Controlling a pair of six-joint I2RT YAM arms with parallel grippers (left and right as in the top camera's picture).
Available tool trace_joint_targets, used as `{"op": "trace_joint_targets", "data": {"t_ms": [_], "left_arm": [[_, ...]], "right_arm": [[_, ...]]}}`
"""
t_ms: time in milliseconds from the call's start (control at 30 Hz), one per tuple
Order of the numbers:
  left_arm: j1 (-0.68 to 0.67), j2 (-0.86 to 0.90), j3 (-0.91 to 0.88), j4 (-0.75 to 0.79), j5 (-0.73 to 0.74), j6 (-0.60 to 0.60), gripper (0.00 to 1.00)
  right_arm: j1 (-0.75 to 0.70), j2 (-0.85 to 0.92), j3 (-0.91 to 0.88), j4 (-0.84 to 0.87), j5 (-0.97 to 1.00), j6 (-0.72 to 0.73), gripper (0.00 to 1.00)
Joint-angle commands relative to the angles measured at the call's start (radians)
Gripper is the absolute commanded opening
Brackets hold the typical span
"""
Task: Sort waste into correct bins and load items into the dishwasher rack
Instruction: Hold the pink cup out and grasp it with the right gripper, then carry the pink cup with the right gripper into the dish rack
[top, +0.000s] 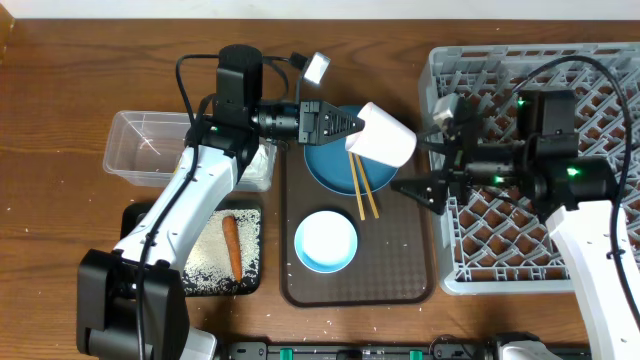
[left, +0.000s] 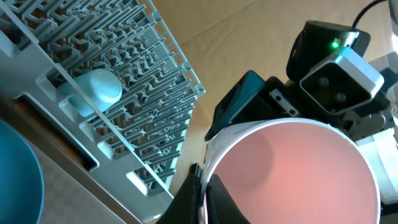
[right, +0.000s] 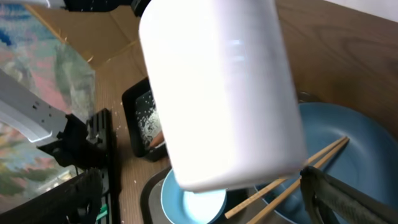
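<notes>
My left gripper (top: 347, 126) (left: 205, 194) is shut on the rim of the pale pink cup (top: 386, 135) (left: 292, 177) (right: 217, 93) and holds it tilted above the dark-blue plate (top: 328, 166). My right gripper (top: 410, 165) is open, with a finger on either side of the cup's base, not closed on it. The chopsticks (top: 364, 192) (right: 292, 180) lie across the plate. The white-and-light-blue bowl (top: 326, 241) (right: 193, 202) sits on the brown tray. The light-blue cup (left: 94, 91) stands in the grey rack (top: 600, 95). The carrot (top: 232, 246) and rice lie in the black tray (top: 140, 222).
The brown serving tray (top: 400, 280) lies between the bins and the rack. The clear tub (top: 140, 150) stands at the left, partly under my left arm. Tissue and wrapper are not clearly visible. Scattered rice grains lie in the black tray.
</notes>
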Motion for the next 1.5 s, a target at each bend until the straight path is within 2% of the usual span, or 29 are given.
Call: {"op": "trace_joint_targets", "data": {"t_ms": [0,500,533,600,733,967,1100,1267,1467], "left_arm": [[-0.001,-0.001,0.006,0.005,0.021,-0.017,0.06],[-0.053,-0.001,0.006,0.006,0.029,-0.016,0.06],[-0.053,-0.001,0.006,0.006,0.029,-0.016,0.06],[-0.053,-0.001,0.006,0.006,0.029,-0.016,0.06],[-0.053,-0.001,0.006,0.005,0.029,-0.016,0.06],[-0.053,-0.001,0.006,-0.004,0.029,-0.014,0.09],[-0.055,-0.001,0.006,-0.055,0.028,0.042,0.09],[-0.070,-0.001,0.006,-0.207,-0.021,0.146,0.10],[-0.075,-0.001,0.006,-0.285,-0.110,0.169,0.13]], "right_arm": [[0.021,0.003,0.008,0.011,0.019,-0.023,0.99],[0.022,0.004,0.007,0.048,0.019,-0.023,0.99],[0.022,0.004,0.007,0.048,0.019,-0.022,0.98],[0.022,0.004,0.007,0.048,0.019,-0.023,0.89],[0.022,0.004,0.007,0.051,0.020,-0.023,0.67],[0.021,0.003,0.007,0.090,0.019,-0.018,0.42],[0.021,0.003,0.007,0.111,0.019,-0.018,0.41],[0.021,0.003,0.007,0.138,0.019,-0.002,0.41],[0.018,0.003,0.007,0.149,0.019,0.001,0.41]]}}
